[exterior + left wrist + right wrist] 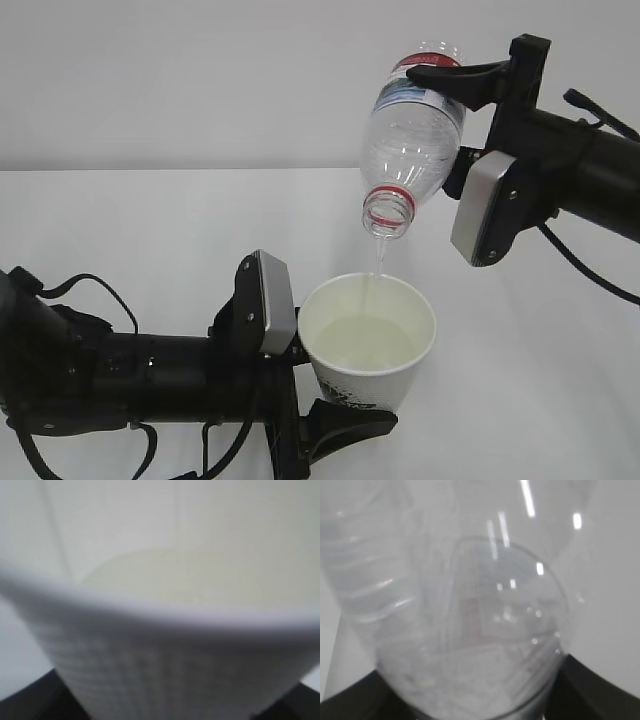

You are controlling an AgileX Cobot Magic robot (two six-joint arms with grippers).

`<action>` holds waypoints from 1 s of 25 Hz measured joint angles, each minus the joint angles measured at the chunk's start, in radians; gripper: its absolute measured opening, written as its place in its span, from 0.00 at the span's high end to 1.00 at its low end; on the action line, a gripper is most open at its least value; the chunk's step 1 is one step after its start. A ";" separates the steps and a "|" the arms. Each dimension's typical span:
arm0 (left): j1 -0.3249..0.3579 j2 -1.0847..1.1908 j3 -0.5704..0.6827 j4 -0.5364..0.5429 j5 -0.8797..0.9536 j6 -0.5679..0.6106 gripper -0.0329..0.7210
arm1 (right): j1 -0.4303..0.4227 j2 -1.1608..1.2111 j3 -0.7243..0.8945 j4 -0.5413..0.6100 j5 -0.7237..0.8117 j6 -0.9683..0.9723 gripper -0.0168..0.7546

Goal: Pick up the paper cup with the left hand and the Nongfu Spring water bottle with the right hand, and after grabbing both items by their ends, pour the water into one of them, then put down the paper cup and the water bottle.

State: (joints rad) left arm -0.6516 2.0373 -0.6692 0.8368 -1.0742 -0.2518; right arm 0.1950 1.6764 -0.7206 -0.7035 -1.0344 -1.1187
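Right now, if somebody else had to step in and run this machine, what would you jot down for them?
Left gripper: shut on the paper cup, held upright near its base.
Right gripper: shut on the water bottle near its bottom end, tipped neck-down above the cup.
Done: both picked up; a thin stream of water is falling into the cup, which already holds some.
Left: finish pouring, right the bottle, set both down on the table.

The paper cup (165, 660) fills nearly the whole view, very close and blurred. Its white rim curves across the middle, and pale water (150, 575) lies inside. Dark gripper (160, 712) parts show at both lower corners.
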 joint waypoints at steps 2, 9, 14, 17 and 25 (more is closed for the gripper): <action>0.000 0.000 0.000 0.000 0.000 0.000 0.23 | 0.000 0.000 0.000 0.000 0.000 0.000 0.36; 0.000 0.000 0.000 0.000 0.000 0.000 0.23 | 0.000 0.000 0.000 0.000 0.000 -0.001 0.36; 0.000 0.000 0.000 0.000 0.000 0.000 0.23 | 0.000 0.000 0.000 0.000 0.000 -0.003 0.36; 0.000 0.000 0.000 0.000 0.000 0.000 0.23 | 0.000 0.000 0.000 0.000 0.000 -0.007 0.36; 0.000 0.000 0.000 0.000 0.000 0.000 0.23 | 0.000 0.000 0.000 0.006 0.000 -0.022 0.36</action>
State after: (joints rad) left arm -0.6516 2.0373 -0.6692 0.8368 -1.0742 -0.2518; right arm 0.1950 1.6764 -0.7206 -0.6973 -1.0344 -1.1407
